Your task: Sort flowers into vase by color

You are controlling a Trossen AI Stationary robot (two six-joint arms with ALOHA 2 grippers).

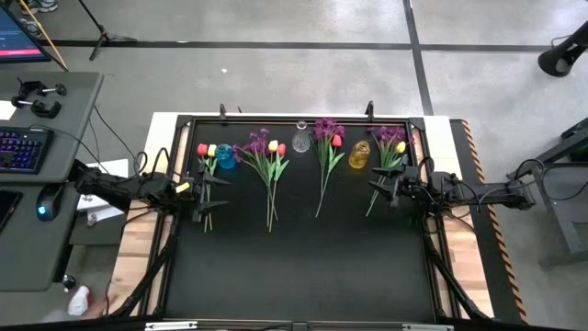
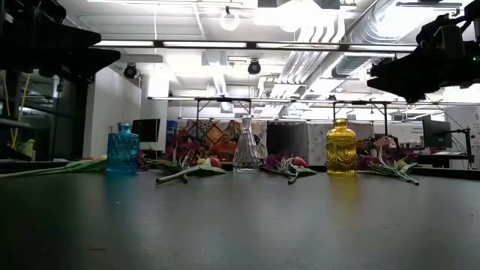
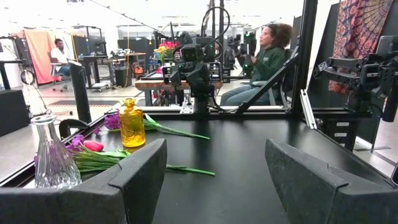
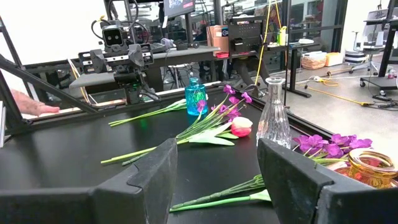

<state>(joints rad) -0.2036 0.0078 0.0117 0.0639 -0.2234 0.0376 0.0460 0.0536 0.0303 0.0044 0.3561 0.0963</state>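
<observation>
Both grippers, left [image 1: 204,187] and right [image 1: 378,189], gape empty mid-frame (nothing grabbed); pinch one flower [image 1: 206,164] stem low.

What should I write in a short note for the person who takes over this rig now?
Left end effector: open, empty, over the table's left side by the leftmost flowers.
Right end effector: open, empty, over the right side by the rightmost flowers.
Three vases stand in a row at the back: blue vase, clear vase, yellow vase.
Four flower groups lie flat on the mat, stems toward the front.
Done: nothing; no flower is in a vase.
Left: sort all flowers by color.
</observation>
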